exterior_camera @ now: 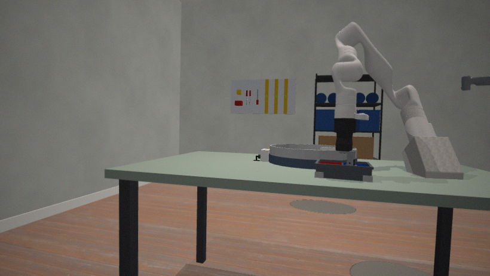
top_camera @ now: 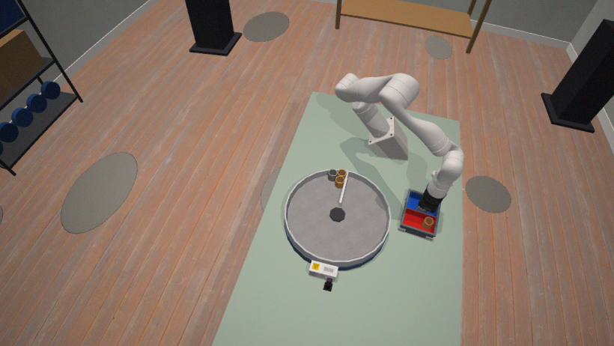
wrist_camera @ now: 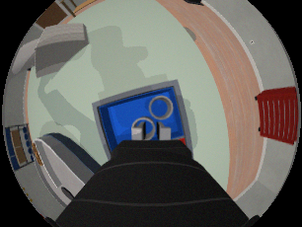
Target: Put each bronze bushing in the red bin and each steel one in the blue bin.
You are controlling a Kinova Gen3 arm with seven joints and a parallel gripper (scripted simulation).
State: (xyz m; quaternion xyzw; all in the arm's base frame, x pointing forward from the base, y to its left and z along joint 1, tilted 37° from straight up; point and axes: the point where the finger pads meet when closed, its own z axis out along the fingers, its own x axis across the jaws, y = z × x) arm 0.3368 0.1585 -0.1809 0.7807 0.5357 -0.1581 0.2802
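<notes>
Against the wall stands a black shelf rack [top_camera: 48, 54] [exterior_camera: 314, 119] with blue discs [top_camera: 36, 103] [exterior_camera: 372, 97] on one level, plus brown boxes [top_camera: 19, 53] [exterior_camera: 364, 145]. A pale tool board [exterior_camera: 257, 82] with yellow strips and red-handled tools hangs on the wall beside it. Two black pillars [top_camera: 210, 23] [top_camera: 582, 77] rise from the plank floor [top_camera: 193, 150] [exterior_camera: 239, 226] [wrist_camera: 217, 64], which bears round grey patches [top_camera: 99, 192] [exterior_camera: 322, 206]. A wooden bench [top_camera: 406, 16] stands at the room's edge.

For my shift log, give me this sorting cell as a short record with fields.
Turntable: two bronze bushings, one steel bushing, clustered near the rim
Red bin: one bronze bushing
Blue bin: two steel bushings
Gripper: over blue bin, fingers apart, seemingly holding nothing
Unsorted: three bushings
</notes>
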